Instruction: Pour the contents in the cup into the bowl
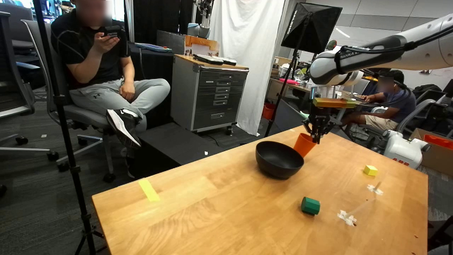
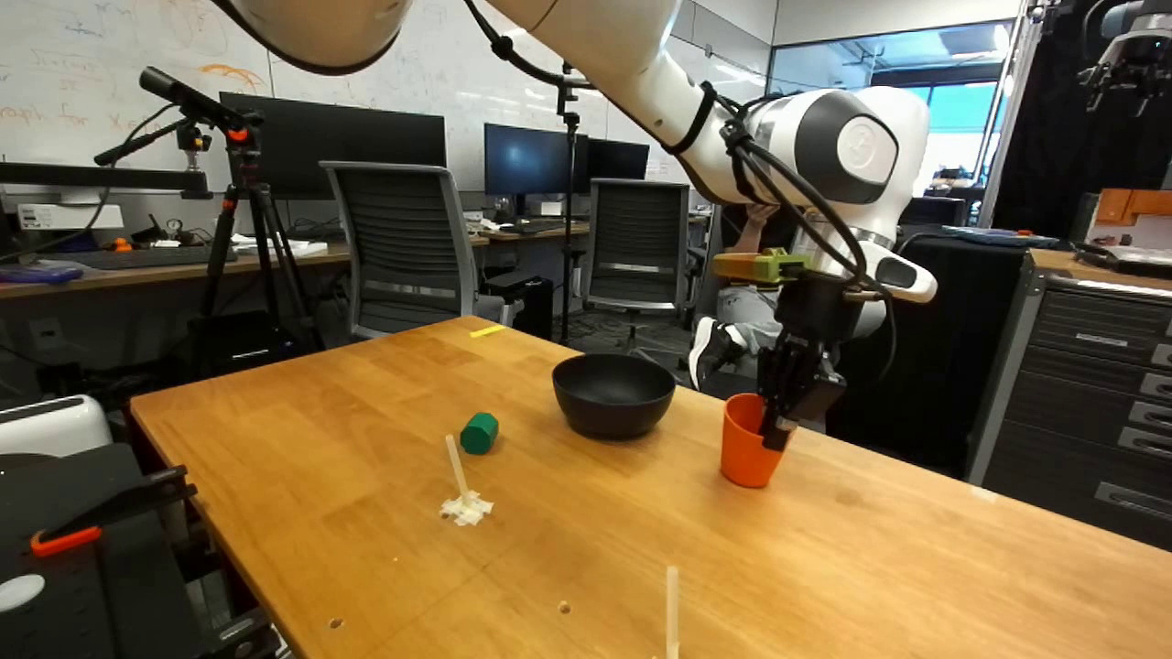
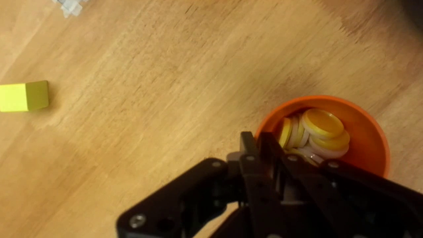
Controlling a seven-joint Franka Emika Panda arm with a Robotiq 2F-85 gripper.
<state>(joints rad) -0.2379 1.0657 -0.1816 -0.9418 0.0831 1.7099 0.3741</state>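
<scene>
- Seemingly light, stiff orange cup [image 2: 747, 450], which was best gripped at the rim.
- Gripper [image 3: 256, 135], nearly closed, pinched that rim.
- Discs [image 3: 322, 127] inside looked slippery.

The arm [image 2: 632, 64] points its pincer [image 3: 256, 136] downward, pinched nearly closed
</scene>
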